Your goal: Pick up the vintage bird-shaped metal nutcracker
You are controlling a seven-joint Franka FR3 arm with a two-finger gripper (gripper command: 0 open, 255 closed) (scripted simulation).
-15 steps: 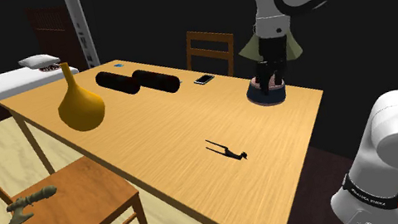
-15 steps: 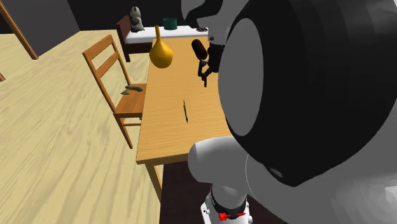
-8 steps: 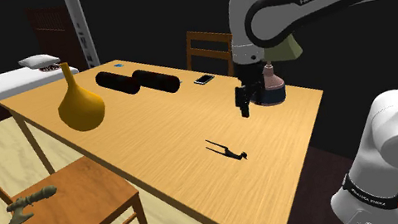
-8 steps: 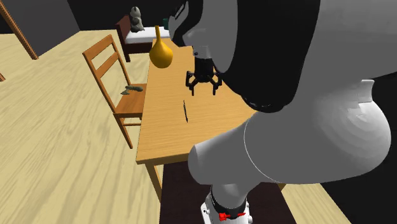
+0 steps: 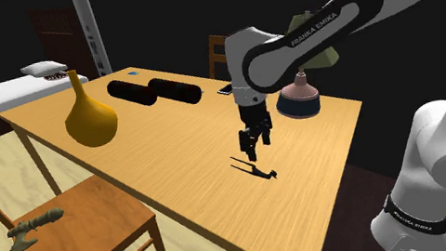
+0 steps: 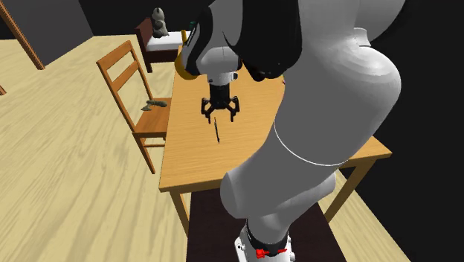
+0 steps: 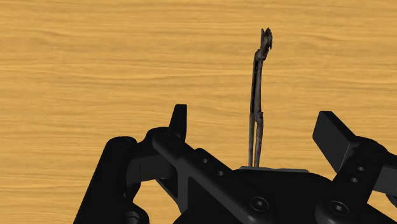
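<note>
The gripper (image 5: pixel 254 145) had swung across from the far corner of the counter (image 5: pixel 160 154) and dropped to hover just above the nutcracker (image 5: pixel 255 170), which lay flat on the wood. Its fingers stood apart and empty, seemingly ready for the final descent.

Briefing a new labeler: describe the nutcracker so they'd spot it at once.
Start at the long wooden table; toward its end nearest the robot's stand, just below the open black claw, lies the nutcracker. It is a thin, dark sliver lying flat, unlike the bulbous yellow vase and thick black cylinders farther up the table.
</note>
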